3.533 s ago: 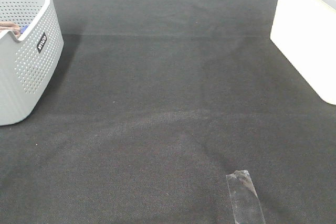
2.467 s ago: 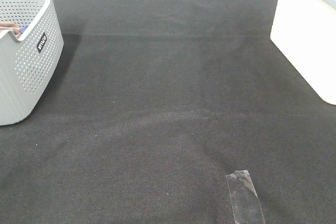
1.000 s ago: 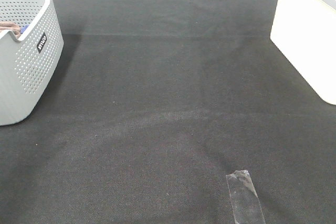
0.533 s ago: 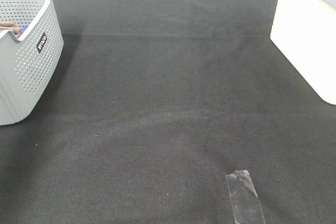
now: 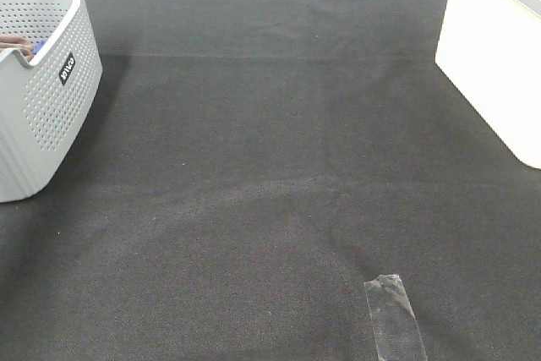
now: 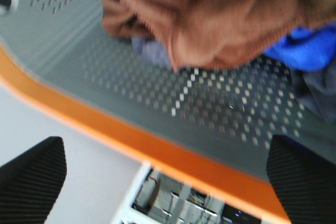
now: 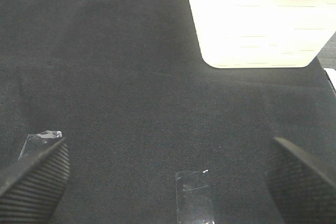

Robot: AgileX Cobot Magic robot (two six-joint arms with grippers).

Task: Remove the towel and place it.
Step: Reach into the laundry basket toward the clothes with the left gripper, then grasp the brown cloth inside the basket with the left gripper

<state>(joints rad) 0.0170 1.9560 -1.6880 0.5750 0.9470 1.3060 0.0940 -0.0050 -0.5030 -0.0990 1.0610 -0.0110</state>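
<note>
The towel [image 6: 220, 14] is a reddish-brown plush heap inside the grey perforated basket [image 6: 210, 103], lying over a blue cloth [image 6: 307, 51]. My left gripper [image 6: 168, 182] hovers over the basket, open, its two black fingertips [image 6: 31, 182] wide apart and clear of the towel. In the exterior high view the basket [image 5: 42, 99] stands at the far left, with only a sliver of the towel [image 5: 13, 41] showing over its rim. My right gripper [image 7: 168, 187] is open above the bare black mat, holding nothing. Neither arm shows in the exterior high view.
A white box [image 5: 499, 65] stands at the right edge of the black mat [image 5: 270, 166]. A strip of clear tape [image 5: 393, 319] is stuck near the front. An orange band [image 6: 157, 153] runs past the basket wall in the left wrist view.
</note>
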